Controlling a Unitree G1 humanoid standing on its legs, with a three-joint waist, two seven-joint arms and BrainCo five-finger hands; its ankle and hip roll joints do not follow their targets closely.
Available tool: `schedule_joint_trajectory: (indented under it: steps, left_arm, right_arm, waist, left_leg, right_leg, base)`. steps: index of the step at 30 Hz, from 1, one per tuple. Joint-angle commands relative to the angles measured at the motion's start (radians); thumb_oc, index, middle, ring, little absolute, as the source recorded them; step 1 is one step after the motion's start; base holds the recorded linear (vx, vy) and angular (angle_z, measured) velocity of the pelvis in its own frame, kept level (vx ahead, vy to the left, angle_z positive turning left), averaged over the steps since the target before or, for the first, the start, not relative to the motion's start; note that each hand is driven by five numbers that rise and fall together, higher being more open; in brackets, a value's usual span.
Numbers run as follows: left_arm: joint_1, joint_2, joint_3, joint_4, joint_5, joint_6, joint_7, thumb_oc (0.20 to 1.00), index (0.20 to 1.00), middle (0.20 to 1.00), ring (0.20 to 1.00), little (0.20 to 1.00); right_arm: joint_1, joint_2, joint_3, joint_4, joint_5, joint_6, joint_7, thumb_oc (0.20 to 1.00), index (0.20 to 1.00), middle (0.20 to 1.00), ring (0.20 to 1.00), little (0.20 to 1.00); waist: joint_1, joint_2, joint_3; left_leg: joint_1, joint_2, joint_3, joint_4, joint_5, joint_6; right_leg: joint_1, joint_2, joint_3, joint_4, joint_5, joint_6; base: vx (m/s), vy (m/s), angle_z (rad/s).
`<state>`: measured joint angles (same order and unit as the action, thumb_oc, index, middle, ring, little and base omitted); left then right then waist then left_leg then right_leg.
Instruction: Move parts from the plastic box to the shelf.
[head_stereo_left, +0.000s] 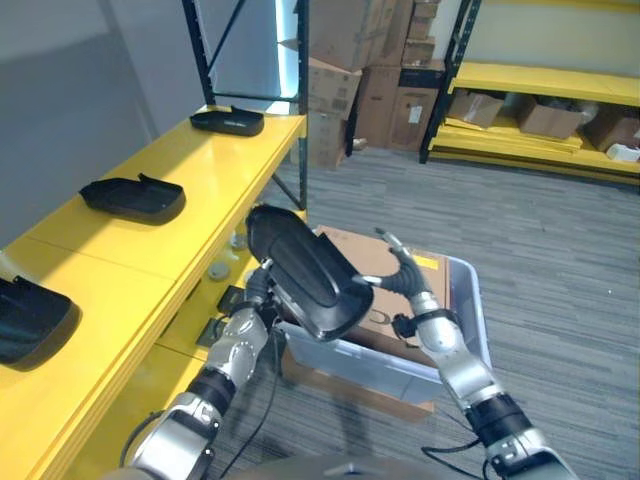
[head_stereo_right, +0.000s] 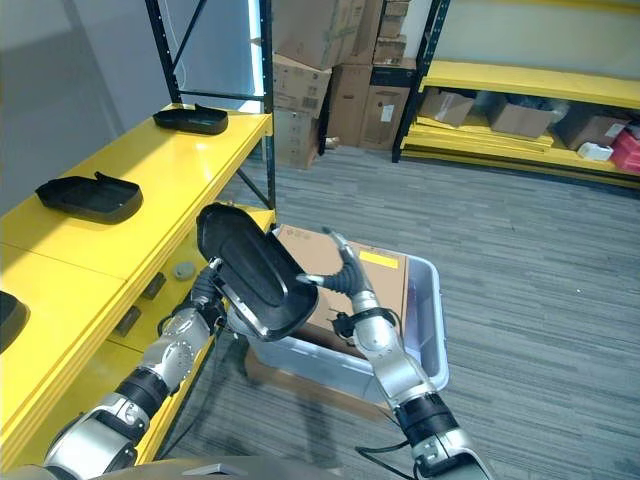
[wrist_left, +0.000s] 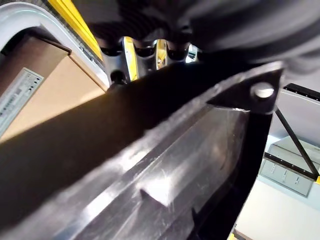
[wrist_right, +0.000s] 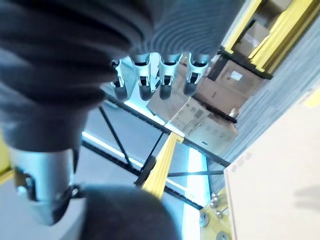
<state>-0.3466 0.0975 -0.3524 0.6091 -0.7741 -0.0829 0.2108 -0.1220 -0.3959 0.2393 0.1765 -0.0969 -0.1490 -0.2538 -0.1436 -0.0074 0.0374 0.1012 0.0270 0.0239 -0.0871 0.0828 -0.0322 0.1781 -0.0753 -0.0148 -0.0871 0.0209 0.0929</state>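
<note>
While the robot is standing over the grey translucent plastic box (head_stereo_left: 470, 300), the left eye view is showing a long black moulded plastic part (head_stereo_left: 305, 270) being carried in the air above the box's near corner, beside the yellow metal shelf (head_stereo_left: 150, 250). The left hand (head_stereo_left: 258, 290) is holding it from below at the shelf side; the right hand (head_stereo_left: 395, 275) is touching its other end with relaxed, nearly straight fingers. Three similar black parts (head_stereo_left: 135, 197) are already lying on the shelf.

Seen from the right eye view, a closed brown cardboard carton (head_stereo_right: 375, 275) is lying inside the box under the part.

Looking along the left wrist view, the silver fingers (wrist_left: 160, 52) are curling over the part's edge.

Looking along the right wrist view, the fingers (wrist_right: 150, 80) are hanging straight, holding nothing.

The part seems stiff, light and glossy, so probably slippery; taking hold at the raised rim, with support at both ends, seems safest.
</note>
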Motion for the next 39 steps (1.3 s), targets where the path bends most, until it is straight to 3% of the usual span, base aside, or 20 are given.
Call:
schedule_joint_trajectory:
  steps: [1, 9, 10, 16, 17, 22, 24, 27, 28, 29, 32, 34, 35, 36, 37, 39]
  left_arm:
    - [-0.094, -0.011, 0.027, -0.013, 0.062, -0.093, -0.005, 0.200, 0.200, 0.200, 0.200, 0.200]
    - [-0.075, 0.078, 0.049, -0.090, 0.374, -0.092, 0.054, 0.200, 0.200, 0.200, 0.200, 0.200]
    - [-0.077, 0.113, 0.066, -0.139, 0.495, -0.116, 0.101, 0.200, 0.200, 0.200, 0.200, 0.200]
    - [-0.036, 0.177, 0.096, -0.331, 0.653, -0.161, 0.130, 0.200, 0.200, 0.200, 0.200, 0.200]
    - [0.001, 0.208, 0.110, -0.427, 0.719, -0.180, 0.131, 0.200, 0.200, 0.200, 0.200, 0.200]
    - [0.061, 0.232, 0.137, -0.570, 0.755, -0.210, 0.136, 0.200, 0.200, 0.200, 0.200, 0.200]
    - [0.095, 0.247, 0.140, -0.657, 0.760, -0.242, 0.125, 0.200, 0.200, 0.200, 0.200, 0.200]
    - [0.105, 0.251, 0.137, -0.706, 0.757, -0.255, 0.124, 0.200, 0.200, 0.200, 0.200, 0.200]
    - [0.098, 0.265, 0.130, -0.744, 0.763, -0.254, 0.119, 0.200, 0.200, 0.200, 0.200, 0.200]
    - [0.098, 0.265, 0.130, -0.746, 0.762, -0.253, 0.119, 0.200, 0.200, 0.200, 0.200, 0.200]
    - [0.109, 0.282, 0.126, -0.786, 0.787, -0.245, 0.106, 0.200, 0.200, 0.200, 0.200, 0.200]
    - [0.110, 0.294, 0.143, -0.803, 0.793, -0.243, 0.101, 0.200, 0.200, 0.200, 0.200, 0.200]
    - [0.110, 0.294, 0.142, -0.805, 0.793, -0.242, 0.101, 0.200, 0.200, 0.200, 0.200, 0.200]
    - [0.111, 0.294, 0.151, -0.818, 0.793, -0.243, 0.097, 0.200, 0.200, 0.200, 0.200, 0.200]
    - [0.110, 0.297, 0.152, -0.820, 0.787, -0.246, 0.088, 0.200, 0.200, 0.200, 0.200, 0.200]
    - [0.114, 0.315, 0.147, -0.815, 0.812, -0.241, 0.070, 0.200, 0.200, 0.200, 0.200, 0.200]
  right_arm:
    - [-0.023, 0.010, -0.057, 0.012, 0.070, -0.050, -0.061, 1.000, 1.000, 1.000, 1.000, 1.000]
    - [0.136, 0.049, -0.166, 0.159, 0.164, -0.071, -0.091, 1.000, 1.000, 1.000, 1.000, 1.000]
    - [0.199, 0.066, -0.154, 0.291, 0.200, -0.074, -0.070, 1.000, 1.000, 1.000, 1.000, 1.000]
    - [0.234, 0.101, -0.104, 0.590, 0.230, -0.050, -0.013, 1.000, 1.000, 1.000, 1.000, 1.000]
    - [0.220, 0.128, -0.072, 0.735, 0.248, -0.033, 0.026, 1.000, 1.000, 1.000, 1.000, 1.000]
    - [0.162, 0.171, -0.017, 0.907, 0.264, -0.011, 0.082, 1.000, 1.000, 1.000, 1.000, 1.000]
    - [0.086, 0.165, 0.081, 0.998, 0.109, 0.020, 0.095, 1.000, 1.000, 1.000, 1.000, 1.000]
    - [0.049, 0.153, 0.138, 1.033, -0.004, 0.041, 0.093, 1.000, 1.000, 1.000, 1.000, 1.000]
    - [0.033, 0.144, 0.139, 1.088, -0.049, 0.066, 0.099, 1.000, 1.000, 1.000, 1.000, 1.000]
    - [0.032, 0.145, 0.139, 1.089, -0.050, 0.065, 0.099, 1.000, 1.000, 1.000, 1.000, 1.000]
    - [0.026, 0.133, 0.082, 1.157, -0.044, 0.092, 0.081, 1.000, 1.000, 1.000, 1.000, 1.000]
    - [0.033, 0.133, 0.000, 1.178, 0.038, 0.106, 0.077, 1.000, 1.000, 1.000, 1.000, 1.000]
    - [0.033, 0.134, 0.000, 1.178, 0.038, 0.106, 0.077, 1.000, 1.000, 1.000, 1.000, 1.000]
    - [0.041, 0.136, -0.026, 1.177, 0.069, 0.105, 0.080, 1.000, 1.000, 1.000, 1.000, 1.000]
    - [0.047, 0.134, -0.040, 1.182, 0.080, 0.105, 0.080, 1.000, 1.000, 1.000, 1.000, 1.000]
    - [0.069, 0.137, -0.058, 1.195, 0.077, 0.114, 0.087, 1.000, 1.000, 1.000, 1.000, 1.000]
  waist:
    - [0.022, 0.000, -0.018]
    - [0.001, 0.012, -0.011]
    - [-0.006, 0.016, 0.003]
    - [0.001, 0.025, 0.028]
    - [0.016, 0.033, 0.042]
    - [0.049, 0.046, 0.079]
    - [0.098, 0.054, 0.125]
    - [0.127, 0.056, 0.146]
    - [0.143, 0.049, 0.160]
    - [0.140, 0.049, 0.157]
    - [0.140, 0.043, 0.138]
    - [0.130, 0.018, 0.114]
    - [0.130, 0.019, 0.115]
    - [0.126, 0.008, 0.105]
    - [0.129, 0.006, 0.094]
    - [0.129, 0.004, 0.058]
  left_leg:
    - [0.045, 0.065, 0.029, 0.041, -0.087, -0.039]
    - [0.040, 0.064, 0.042, 0.043, -0.083, -0.038]
    - [0.045, 0.065, 0.043, 0.042, -0.087, -0.041]
    - [0.029, 0.066, 0.032, 0.049, -0.081, -0.047]
    - [0.016, 0.070, 0.019, 0.053, -0.074, -0.054]
    - [-0.036, 0.074, -0.019, 0.076, -0.054, -0.067]
    - [-0.099, 0.073, -0.066, 0.106, -0.019, -0.091]
    - [-0.158, 0.058, -0.119, 0.119, 0.016, -0.108]
    - [-0.204, 0.042, -0.100, 0.142, 0.024, -0.099]
    - [-0.209, 0.041, -0.103, 0.142, 0.027, -0.099]
    - [-0.209, 0.048, 0.016, 0.185, -0.008, -0.067]
    - [-0.158, 0.058, 0.179, 0.277, -0.112, -0.038]
    - [-0.160, 0.059, 0.178, 0.285, -0.117, -0.038]
    - [-0.142, 0.064, 0.228, 0.321, -0.148, -0.033]
    - [-0.122, 0.064, 0.226, 0.322, -0.193, -0.043]
    - [-0.070, 0.052, 0.215, 0.185, -0.185, -0.042]
  right_leg:
    - [-0.034, -0.001, -0.009, 0.071, -0.057, 0.022]
    - [-0.056, 0.004, 0.004, 0.088, -0.057, 0.020]
    - [-0.062, 0.004, 0.008, 0.101, -0.064, 0.020]
    - [-0.077, 0.005, 0.005, 0.113, -0.068, 0.017]
    - [-0.078, 0.008, -0.003, 0.108, -0.068, 0.012]
    - [-0.090, 0.012, -0.023, 0.093, -0.059, 0.000]
    - [-0.102, 0.013, -0.068, 0.076, -0.051, -0.009]
    - [-0.107, 0.004, -0.123, 0.063, -0.050, -0.010]
    - [-0.110, -0.010, -0.186, 0.070, -0.050, -0.013]
    - [-0.114, -0.011, -0.189, 0.070, -0.047, -0.013]
    - [-0.113, -0.028, -0.278, 0.076, -0.052, -0.013]
    - [-0.098, -0.050, -0.363, 0.084, -0.062, -0.027]
    - [-0.097, -0.049, -0.364, 0.084, -0.063, -0.027]
    - [-0.096, -0.055, -0.402, 0.089, -0.066, -0.032]
    - [-0.086, -0.052, -0.418, 0.090, -0.085, -0.025]
    - [-0.066, -0.055, -0.481, 0.093, -0.072, -0.007]
  base:
    - [0.00, -0.007, -0.05]
    - [-0.01, -0.006, -0.04]
    - [-0.04, -0.013, -0.06]
    - [-0.03, -0.048, -0.01]
    - [-0.04, -0.096, 0.07]
    - [-0.08, -0.099, 0.12]
    - [-0.15, -0.115, 0.37]
    - [-0.15, -0.102, 0.60]
    - [-0.13, -0.086, 1.00]
    - [-0.13, -0.100, 1.28]
    - [-0.06, -0.061, 1.29]
    - [-0.06, -0.041, 1.34]
    - [-0.04, -0.018, 1.38]
    - [0.03, 0.006, 1.50]
    - [0.04, 0.033, 1.38]
    - [0.08, 0.088, 1.40]
